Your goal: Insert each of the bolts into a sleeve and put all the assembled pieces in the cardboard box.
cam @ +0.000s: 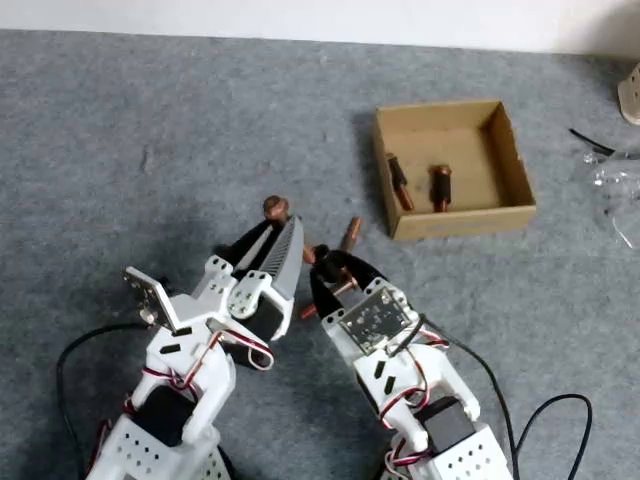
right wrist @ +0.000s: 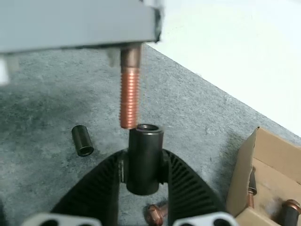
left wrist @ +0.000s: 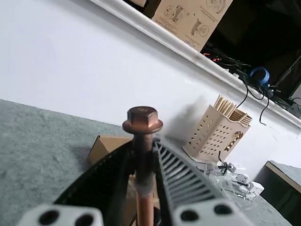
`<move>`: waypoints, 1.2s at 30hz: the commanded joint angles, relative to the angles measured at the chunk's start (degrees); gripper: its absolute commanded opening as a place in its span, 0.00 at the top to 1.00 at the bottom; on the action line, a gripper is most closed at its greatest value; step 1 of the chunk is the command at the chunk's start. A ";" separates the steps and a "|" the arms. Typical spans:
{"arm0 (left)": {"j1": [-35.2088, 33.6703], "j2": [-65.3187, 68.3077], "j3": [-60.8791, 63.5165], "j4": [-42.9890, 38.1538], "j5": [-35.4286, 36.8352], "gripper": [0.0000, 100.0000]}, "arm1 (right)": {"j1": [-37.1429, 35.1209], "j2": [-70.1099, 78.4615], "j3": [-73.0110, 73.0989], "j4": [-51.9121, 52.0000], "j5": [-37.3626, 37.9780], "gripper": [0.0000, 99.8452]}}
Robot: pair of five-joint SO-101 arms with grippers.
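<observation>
The bolt (left wrist: pixel 142 123) stands upright, hex head on top, its shaft clamped between the two ribbed fingers of the left end effector (cam: pixel 280 225). Its threaded end hangs downward with the tip right at the rim of a black sleeve (right wrist: pixel 146 150), not inside the bore. The sleeve is also upright, open end up, and the right end effector (right wrist: pixel 145 162) is closed on its sides. Both end effectors meet above the grey table (cam: pixel 150 120), a little in front of the arms' bases.

A loose bolt (cam: pixel 350 233) lies on the table just beyond the right end effector, between it and the box. A second black sleeve (right wrist: pixel 83 140) lies on its side on the table, apart from the held one.

The cardboard box (cam: pixel 512 150) sits open on the table beyond and to the right of the arms. Two assembled pieces lie in it side by side, not touching: one (cam: pixel 400 182) near the left wall, the other (cam: pixel 440 187) near the middle.

In the left wrist view, a perforated cream holder (left wrist: pixel 217 134) stands by the white wall behind the box.
</observation>
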 commanded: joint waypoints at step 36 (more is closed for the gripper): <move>0.22 -1.01 0.84 0.35 0.26 0.99 | 1.19 -1.10 6.81 -0.75 4.66 0.99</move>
